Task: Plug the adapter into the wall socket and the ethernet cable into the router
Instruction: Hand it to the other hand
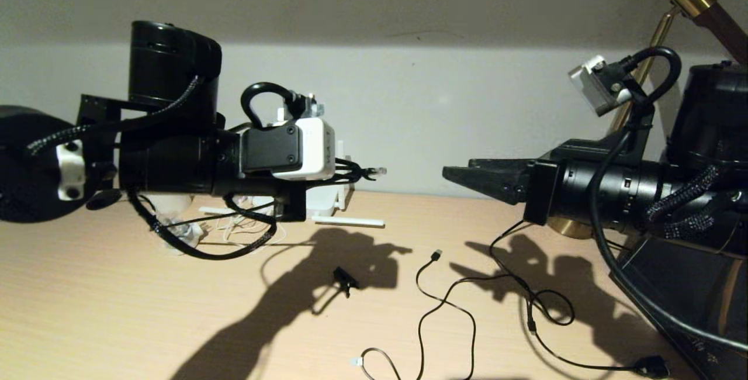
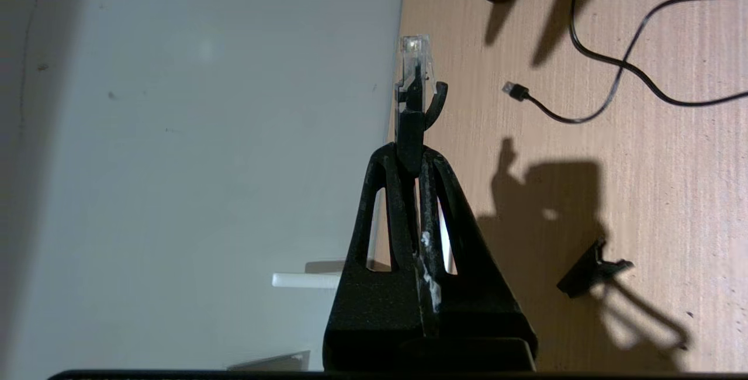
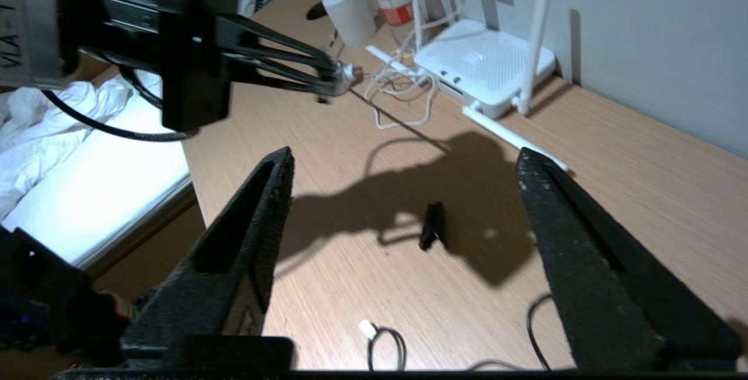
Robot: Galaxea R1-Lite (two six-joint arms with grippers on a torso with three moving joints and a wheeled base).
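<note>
The left gripper gripped the ethernet cable behind its clear plug, aloft beside the router, while the right gripper hung spread and empty; best to square the plug with a port before pushing.

Ethernet cable between closed jaws

Router mostly hidden behind left arm
</note>
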